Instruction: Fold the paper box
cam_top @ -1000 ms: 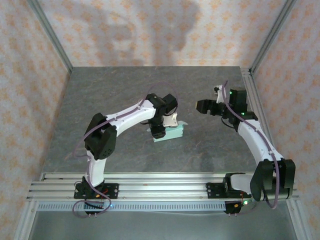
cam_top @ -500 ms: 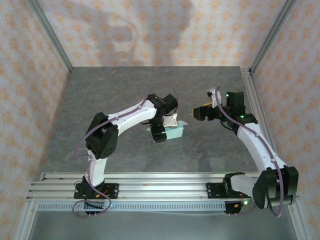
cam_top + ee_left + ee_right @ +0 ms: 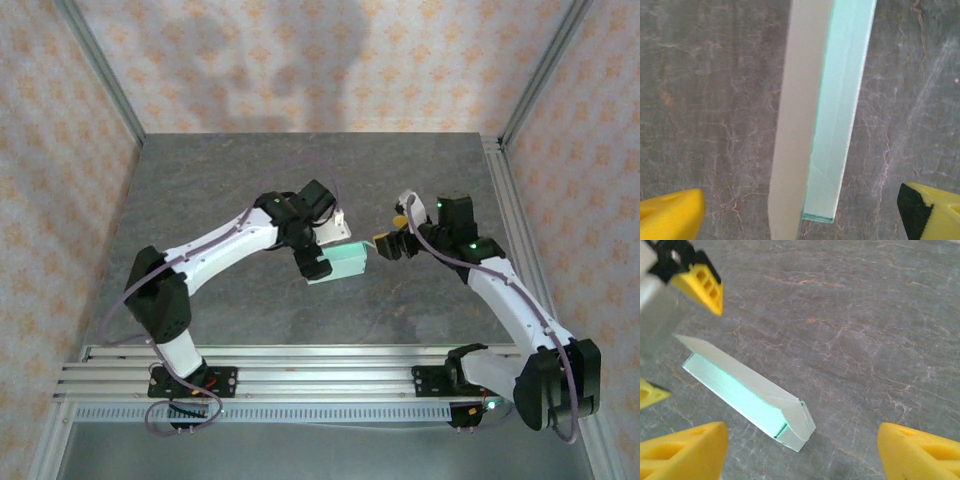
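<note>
Mint-blue paper box point(image 3: 342, 263): lying on the grey table point(image 3: 230, 180), near its middle, one long flap tilted over it.
Left gripper point(image 3: 800, 212): jaws spread wide either side of the box, not touching it.
Right gripper point(image 3: 800, 450): jaws spread, empty, near the box.

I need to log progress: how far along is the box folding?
Done: the paper box is shaped into a shallow box lying on the table. In hand: nothing; the left gripper straddles it open, not touching, and the right gripper hangs open nearby. Left: its top flap looks ajar, likely needing closing.
</note>
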`<state>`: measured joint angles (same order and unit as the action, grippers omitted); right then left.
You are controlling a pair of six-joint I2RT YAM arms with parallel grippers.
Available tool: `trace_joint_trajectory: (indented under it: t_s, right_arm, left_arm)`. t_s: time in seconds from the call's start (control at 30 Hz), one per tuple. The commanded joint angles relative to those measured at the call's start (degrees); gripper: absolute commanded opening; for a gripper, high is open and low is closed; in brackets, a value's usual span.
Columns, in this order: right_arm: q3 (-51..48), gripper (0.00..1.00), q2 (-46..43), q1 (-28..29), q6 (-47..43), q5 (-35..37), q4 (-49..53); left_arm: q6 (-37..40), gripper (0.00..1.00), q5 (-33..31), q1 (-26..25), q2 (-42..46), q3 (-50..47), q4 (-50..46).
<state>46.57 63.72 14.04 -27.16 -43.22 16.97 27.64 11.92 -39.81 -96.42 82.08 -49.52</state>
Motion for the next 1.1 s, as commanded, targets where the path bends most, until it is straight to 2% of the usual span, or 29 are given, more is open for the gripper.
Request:
trace_joint_trajectory:
  t_s: [0.0, 0.1, 0.2, 0.27, 0.37, 0.47, 0.77, 1.07]
  right_arm:
    - [0.7, 0.73, 0.7, 2.4, -5.8, 4.1, 2.9]
    - [3.1, 0.61, 3.0, 3.5, -7.6, 5.4, 6.5]
    - [4.7, 0.53, 5.1, 4.9, -9.8, 6.8, 8.0]
    - [5.7, 0.51, 6.5, 5.5, -11.2, 6.8, 9.1]
    - [7.5, 0.45, 8.7, 6.3, -13.4, 7.4, 10.8]
    - [8.8, 0.40, 10.5, 6.5, -15.0, 7.7, 11.7]
    - [12.4, 0.36, 16.5, 6.5, -17.0, 6.1, 13.7]
    - [14.3, 0.11, 18.9, 6.6, -17.4, 5.8, 15.1]
  left_arm:
    - [-8.6, 1.00, -0.1, 1.8, 9.0, -7.7, 14.1]
    - [-15.3, 1.00, 0.0, 2.0, 17.3, -16.2, 23.6]
    - [-20.1, 1.00, -1.1, 2.1, 22.8, -21.1, 26.9]
    - [-23.6, 1.00, -3.6, 2.1, 26.2, -24.6, 29.3]
    - [-28.2, 1.00, -3.4, 2.1, 32.2, -31.8, 34.6]
    - [-30.4, 1.00, -4.6, 2.1, 36.0, -35.0, 34.6]
    - [-31.5, 1.00, -10.9, 2.1, 40.3, -38.3, 34.7]
    - [-30.8, 1.00, -8.3, 2.1, 36.2, -36.9, 33.6]
